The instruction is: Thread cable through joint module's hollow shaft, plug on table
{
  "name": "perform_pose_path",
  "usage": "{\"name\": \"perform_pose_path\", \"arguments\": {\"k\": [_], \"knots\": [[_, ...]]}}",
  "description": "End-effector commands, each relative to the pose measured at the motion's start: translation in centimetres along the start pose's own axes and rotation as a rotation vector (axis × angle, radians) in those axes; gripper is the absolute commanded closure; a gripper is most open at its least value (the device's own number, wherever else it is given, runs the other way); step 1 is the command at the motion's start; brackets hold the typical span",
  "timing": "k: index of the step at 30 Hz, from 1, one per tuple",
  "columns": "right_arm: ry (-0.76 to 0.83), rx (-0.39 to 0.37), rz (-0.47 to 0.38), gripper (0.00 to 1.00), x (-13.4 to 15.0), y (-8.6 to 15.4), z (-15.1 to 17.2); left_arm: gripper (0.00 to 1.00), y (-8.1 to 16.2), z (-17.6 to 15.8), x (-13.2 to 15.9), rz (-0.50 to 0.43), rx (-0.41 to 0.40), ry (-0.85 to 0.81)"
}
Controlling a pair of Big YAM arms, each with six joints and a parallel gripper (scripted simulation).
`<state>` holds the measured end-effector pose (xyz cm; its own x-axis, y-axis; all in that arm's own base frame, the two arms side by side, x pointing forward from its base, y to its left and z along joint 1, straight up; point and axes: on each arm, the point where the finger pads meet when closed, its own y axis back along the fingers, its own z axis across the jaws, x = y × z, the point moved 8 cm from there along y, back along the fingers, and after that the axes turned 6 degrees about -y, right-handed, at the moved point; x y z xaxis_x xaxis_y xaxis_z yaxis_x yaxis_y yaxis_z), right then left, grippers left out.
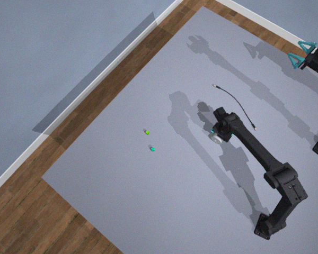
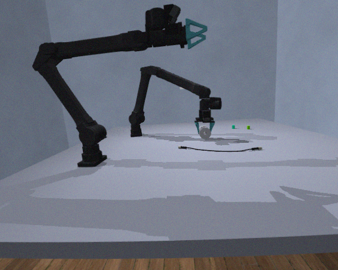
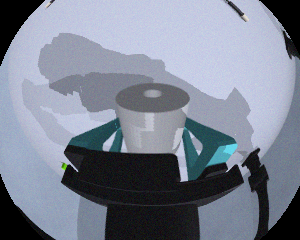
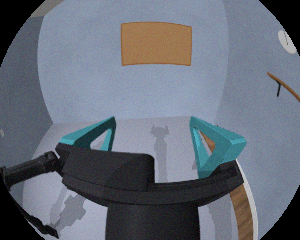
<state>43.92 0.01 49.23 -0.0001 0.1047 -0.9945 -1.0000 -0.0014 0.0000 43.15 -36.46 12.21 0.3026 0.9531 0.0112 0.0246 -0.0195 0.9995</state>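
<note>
The joint module (image 1: 216,138) (image 2: 202,135) (image 3: 140,137) is a pale grey cylinder with a round hole in its end face. My left gripper (image 2: 204,131) (image 3: 152,122) is shut on it, a finger on each side, low over the table; whether it touches the table is unclear. Its shaft lies roughly level and nothing shows in the hole. The black cable (image 1: 240,104) (image 2: 218,151) lies in a shallow curve on the table, clear of the module, with a pale tip at each end; which end is the plug is unclear. My right gripper (image 1: 293,47) (image 2: 205,32) (image 4: 152,120) is open and empty, high up.
A green cube (image 1: 147,133) (image 2: 248,127) and a teal cube (image 1: 152,149) (image 2: 233,126) stand on the table beyond the module, away from the cable. The left arm reaches over the table near the cable in the top view. The table's edges border wooden floor.
</note>
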Motion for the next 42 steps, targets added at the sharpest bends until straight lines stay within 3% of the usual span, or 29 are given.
{"name": "perform_pose_path", "arguments": {"k": [1,19,21,42], "knots": [[-0.002,0.001,-0.07,0.0,-3.6,-0.2,0.1,0.3,7.4,2.5,-0.4,-0.055,-0.14,-0.004],[-0.002,0.001,-0.07,0.0,-3.6,-0.2,0.1,0.3,7.4,2.5,-0.4,-0.054,-0.14,-0.005],[-0.002,0.001,-0.07,0.0,-3.6,-0.2,0.1,0.3,6.0,2.1,-0.3,-0.043,-0.113,-0.005],[-0.002,0.001,-0.07,0.0,-3.6,-0.2,0.1,0.3,5.1,3.1,-0.7,-0.06,-0.155,-0.004]]}}
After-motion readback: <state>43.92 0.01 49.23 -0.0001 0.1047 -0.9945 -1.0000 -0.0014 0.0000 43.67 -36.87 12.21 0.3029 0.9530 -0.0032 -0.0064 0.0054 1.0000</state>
